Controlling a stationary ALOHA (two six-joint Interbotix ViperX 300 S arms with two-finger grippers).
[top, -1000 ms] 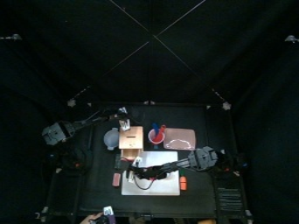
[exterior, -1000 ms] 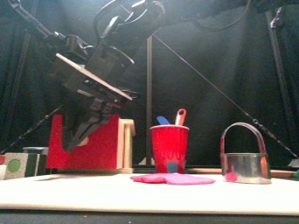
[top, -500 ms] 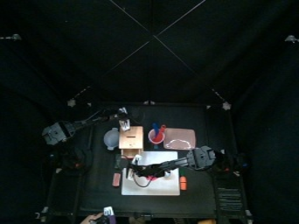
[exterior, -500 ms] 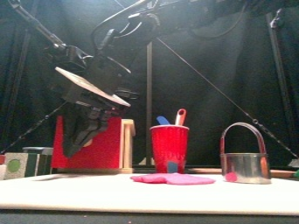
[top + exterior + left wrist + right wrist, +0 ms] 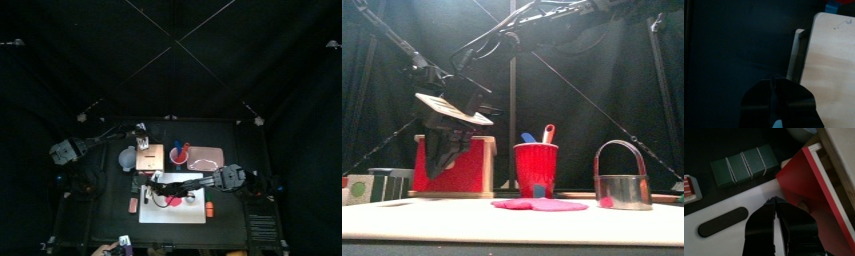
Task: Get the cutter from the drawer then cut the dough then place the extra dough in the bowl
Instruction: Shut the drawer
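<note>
The pale wooden box [image 5: 150, 156] stands at the back left, and its red drawer front [image 5: 456, 166] faces the white board [image 5: 178, 210]. In the right wrist view the drawer front [image 5: 807, 180] stands a little out from the box. My right gripper [image 5: 446, 140] reaches across from the right, shut, with its tips [image 5: 771, 202] close to that red front. The pink dough [image 5: 540, 204] lies flat on the board. The metal cutter [image 5: 621, 186] stands upright to the right. My left gripper [image 5: 774, 81] hovers shut over the table beside the box [image 5: 827, 55].
A red cup [image 5: 536, 170] with toy knives stands between box and cutter. The blue-grey bowl [image 5: 127, 158] sits left of the box. A dark green sushi roll [image 5: 743, 163] and a red-and-white toy [image 5: 689, 189] lie off the board's left end.
My right gripper has moved away from the front camera and lower, toward the red drawer front, which now looks slightly farther back. The left arm has barely moved.
</note>
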